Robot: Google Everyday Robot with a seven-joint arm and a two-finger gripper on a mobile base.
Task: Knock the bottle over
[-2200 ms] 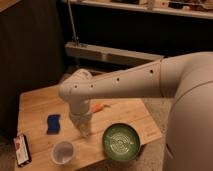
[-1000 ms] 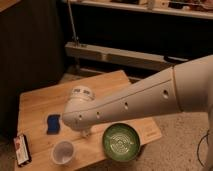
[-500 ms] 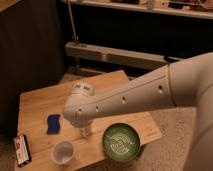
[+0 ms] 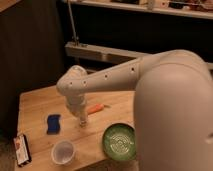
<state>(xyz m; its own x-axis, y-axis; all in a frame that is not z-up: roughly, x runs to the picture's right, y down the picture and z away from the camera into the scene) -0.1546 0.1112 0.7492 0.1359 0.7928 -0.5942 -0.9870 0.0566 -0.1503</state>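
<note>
I cannot pick out the bottle with confidence: a slim pale upright form shows only at the tip of my arm near the middle of the desk (image 4: 35, 107), so I judge it is the end effector's own fingers. The end effector points straight down there, between the blue sponge (image 4: 53, 123) and the orange carrot-like object (image 4: 96, 108); whether it is apart or together I cannot tell. With no bottle showing this close, I cannot judge whether a short sideways sweep would tip it.
</note>
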